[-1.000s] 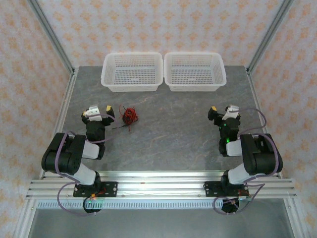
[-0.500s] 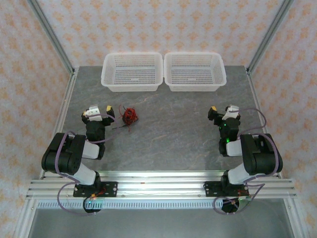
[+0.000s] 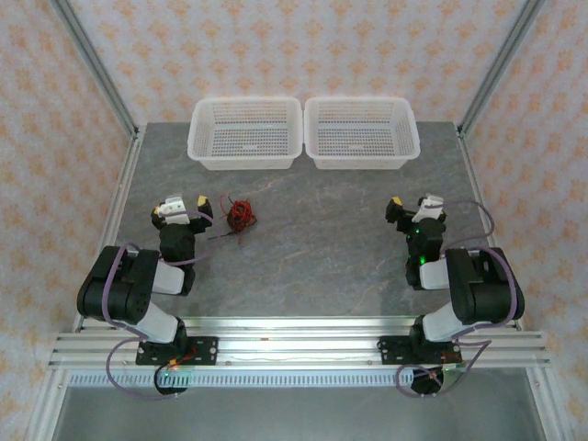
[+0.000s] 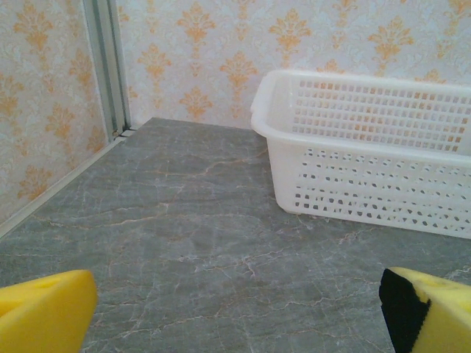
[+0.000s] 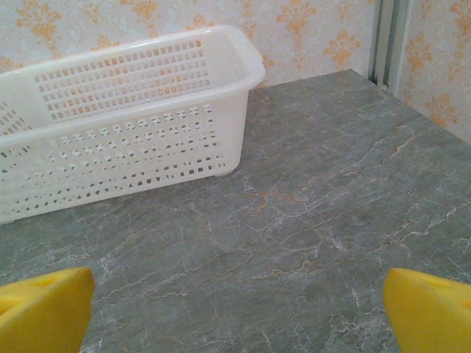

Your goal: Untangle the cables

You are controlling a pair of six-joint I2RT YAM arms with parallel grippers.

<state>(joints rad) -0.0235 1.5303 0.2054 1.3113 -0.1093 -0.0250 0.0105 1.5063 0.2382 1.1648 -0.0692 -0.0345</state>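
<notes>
A small tangle of thin red and black cables (image 3: 241, 214) lies on the grey table left of centre. My left gripper (image 3: 181, 206) rests just to the left of the tangle, a short gap away, open. From the left wrist view its yellow fingertips (image 4: 44, 312) stand wide apart at the bottom corners over bare table, with nothing between them. My right gripper (image 3: 413, 206) sits at the right side of the table, far from the cables, open too. Its yellow fingertips (image 5: 430, 312) frame bare table.
Two white perforated baskets stand side by side at the back, the left basket (image 3: 245, 134) (image 4: 368, 147) and the right basket (image 3: 361, 132) (image 5: 125, 118). Metal frame posts (image 4: 103, 66) (image 5: 386, 37) and patterned walls border the table. Both arms are folded near the front rail (image 3: 294, 344).
</notes>
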